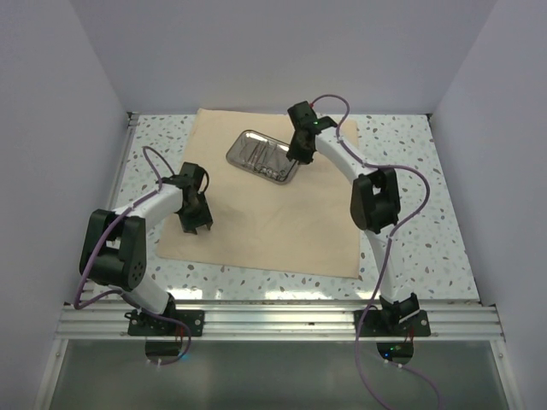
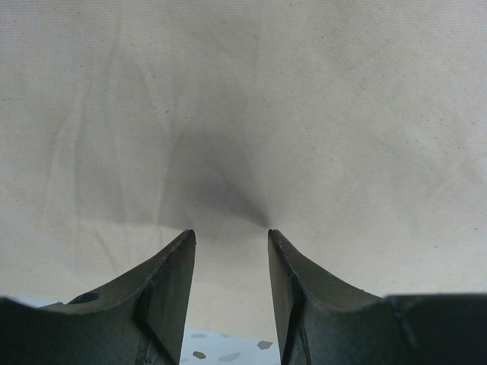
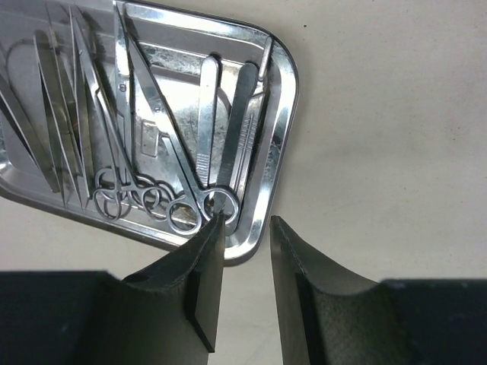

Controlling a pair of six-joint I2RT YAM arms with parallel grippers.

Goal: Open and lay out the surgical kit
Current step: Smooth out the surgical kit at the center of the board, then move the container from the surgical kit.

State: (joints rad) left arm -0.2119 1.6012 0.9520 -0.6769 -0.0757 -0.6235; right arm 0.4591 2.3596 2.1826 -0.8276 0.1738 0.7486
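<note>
The tan cloth wrap (image 1: 273, 201) lies spread flat on the table. The steel tray (image 1: 262, 156) sits on its far part, with several thin metal instruments (image 1: 261, 155) inside. In the right wrist view the tray's rim (image 3: 283, 114) and the scissors and forceps (image 3: 156, 122) show clearly. My right gripper (image 3: 245, 219) is open and empty, its left finger over the tray's near right corner, the right finger over bare cloth (image 3: 380, 137). My left gripper (image 2: 230, 232) is open and empty, tips pressed down on the cloth (image 2: 243, 91) near its left part (image 1: 195, 224).
The speckled tabletop (image 1: 419, 162) borders the cloth on the left, right and near sides. White walls enclose the left, right and far sides. An aluminium rail (image 1: 282, 320) runs along the near edge.
</note>
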